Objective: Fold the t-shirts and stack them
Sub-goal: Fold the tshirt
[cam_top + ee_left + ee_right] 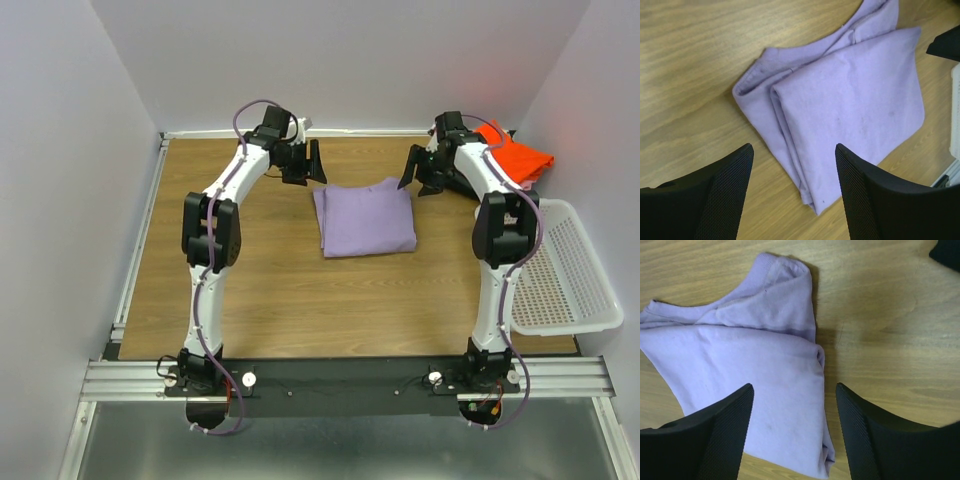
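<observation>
Our left gripper (308, 163) hangs with jaws spread wide and nothing between them, just off the far left corner of the folded lavender t-shirt (366, 220). Our right gripper (418, 168) is likewise agape and empty off its far right corner. The shirt lies flat mid-table (270, 300), toward the far edge. An orange-red t-shirt (520, 155) sits in the far right corner, partly behind our right arm. A white mesh basket (575, 270) lies along the right edge.
</observation>
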